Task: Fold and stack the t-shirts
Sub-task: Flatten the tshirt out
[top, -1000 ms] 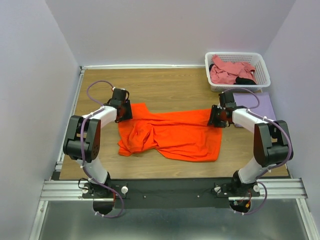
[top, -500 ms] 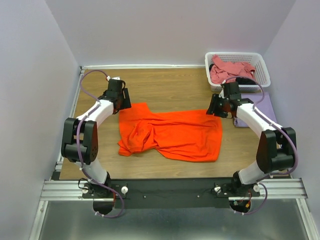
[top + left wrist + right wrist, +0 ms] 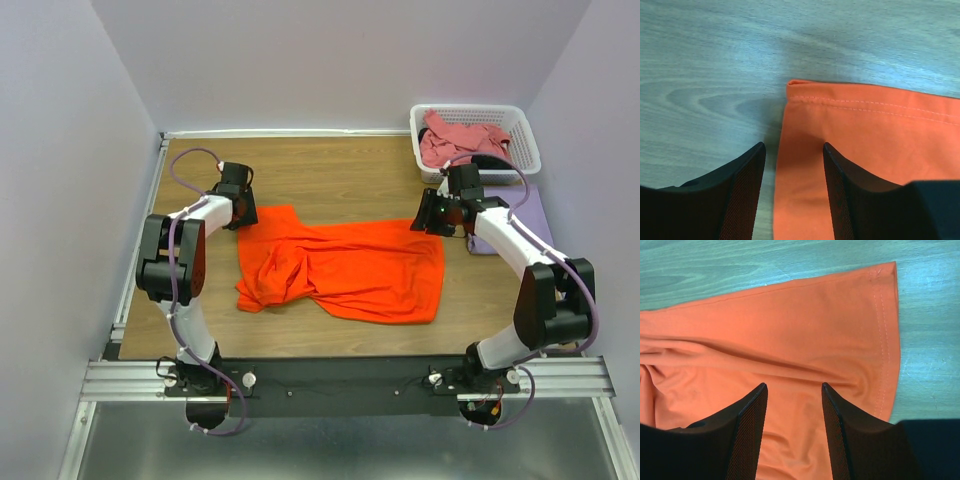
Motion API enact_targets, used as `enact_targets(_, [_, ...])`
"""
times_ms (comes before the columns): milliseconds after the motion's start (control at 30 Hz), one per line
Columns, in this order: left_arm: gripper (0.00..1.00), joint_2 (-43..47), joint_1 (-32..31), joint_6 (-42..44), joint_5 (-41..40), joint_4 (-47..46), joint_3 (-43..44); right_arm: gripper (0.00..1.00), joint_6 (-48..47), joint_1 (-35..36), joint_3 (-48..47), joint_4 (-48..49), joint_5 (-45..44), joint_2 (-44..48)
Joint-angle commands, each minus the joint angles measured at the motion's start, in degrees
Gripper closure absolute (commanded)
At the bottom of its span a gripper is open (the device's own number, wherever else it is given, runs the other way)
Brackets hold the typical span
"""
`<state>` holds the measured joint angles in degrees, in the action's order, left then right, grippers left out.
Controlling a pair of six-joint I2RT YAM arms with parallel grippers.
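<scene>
A bright orange t-shirt [image 3: 345, 268] lies spread and wrinkled on the wooden table. My left gripper [image 3: 243, 213] hovers open at its back left corner. In the left wrist view the fingers [image 3: 747, 180] straddle the shirt's side edge, just short of the hemmed corner [image 3: 791, 85]. My right gripper [image 3: 432, 215] is open above the back right corner, with orange cloth [image 3: 790, 340] under both fingers and the stitched hem [image 3: 884, 340] to their right. Neither holds cloth. A dusty pink t-shirt [image 3: 455, 142] and a bit of black cloth [image 3: 492, 161] lie in the basket. A pale lavender t-shirt [image 3: 528, 205] lies flat at the right.
The white lattice basket [image 3: 470, 108] stands at the back right corner, just behind the lavender shirt. Grey walls close in the table on three sides. Bare wood [image 3: 340, 175] runs between the orange shirt and the back wall.
The left gripper shifted a little toward the back left at the shirt's corner. The right gripper lifted back a little from the shirt's right corner. The orange shirt has not moved.
</scene>
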<state>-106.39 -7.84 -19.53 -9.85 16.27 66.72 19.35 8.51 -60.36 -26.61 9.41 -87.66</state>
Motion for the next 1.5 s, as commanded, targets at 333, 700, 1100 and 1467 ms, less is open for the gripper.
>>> enact_targets(333, [0.61, -3.4, 0.9, 0.5, 3.3, -2.4, -1.8, 0.45, -0.6, -0.4, 0.2, -1.2, -3.3, 1.0])
enact_targets(700, [1.0, -1.6, 0.9, 2.3, 3.9, -4.4, -3.3, 0.45, -0.2, -0.6, -7.4, -2.0, -15.4, -7.7])
enact_targets(1100, [1.0, 0.1, 0.8, 3.2, 3.9, -4.7, -3.3, 0.46, -6.9, -1.9, -13.3, -0.9, -14.1, -18.2])
enact_targets(1467, [1.0, 0.6, 0.8, 2.9, 4.3, -4.8, -3.3, 0.46, -11.8, -3.3, -15.2, 0.0, -10.4, -24.8])
